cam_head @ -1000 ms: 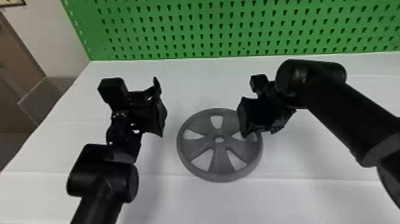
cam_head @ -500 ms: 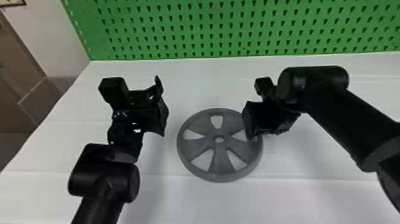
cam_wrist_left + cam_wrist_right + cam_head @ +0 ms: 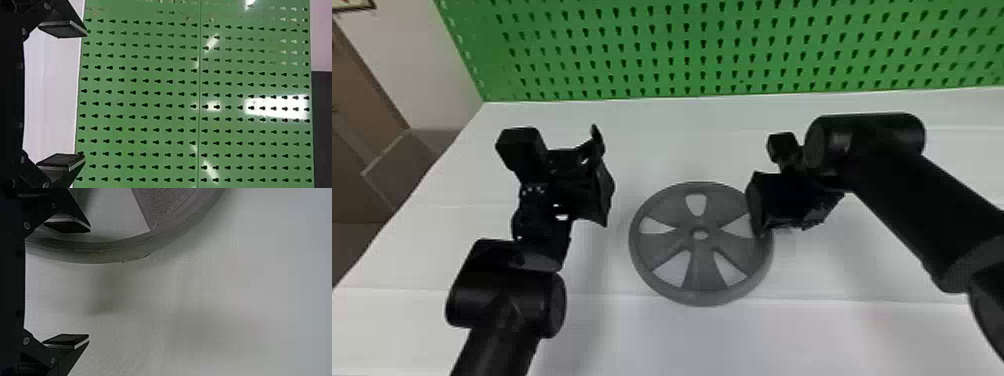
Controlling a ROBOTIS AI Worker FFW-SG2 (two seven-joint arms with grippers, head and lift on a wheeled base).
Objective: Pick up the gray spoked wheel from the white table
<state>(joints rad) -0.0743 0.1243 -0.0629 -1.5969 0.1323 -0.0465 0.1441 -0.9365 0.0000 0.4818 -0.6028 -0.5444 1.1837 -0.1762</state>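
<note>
Wheel [image 3: 702, 272] lay flat on the white table [image 3: 657, 340], in front of the green pegboard [image 3: 702, 50]. I had the right gripper [image 3: 758, 205] at the wheel's right side, seen from the head, covering a bit of the rim. In the right wrist view, right gripper [image 3: 90, 282] was wide open, pads [image 3: 66, 340] facing each other. Rim ran between the fingers, much nearer one than the other. Near finger sat on the inner side of the rim, at a gap between spokes; other finger was outside, over table. Couldn't tell if the near finger touched. No grip on the wheel.

Left gripper [image 3: 604, 182] was off the wheel's left side, above the table, also wide open. Pegboard showed past its fingers. Wheel clearance there: a strip of table between gripper and rim.

Edges: wheel sat well in from the table's left edge, with a band of table between its far rim and the pegboard. More table on the near side too. Hub was uncovered, between the two grippers. Right forearm crossed over the table's right part.
</note>
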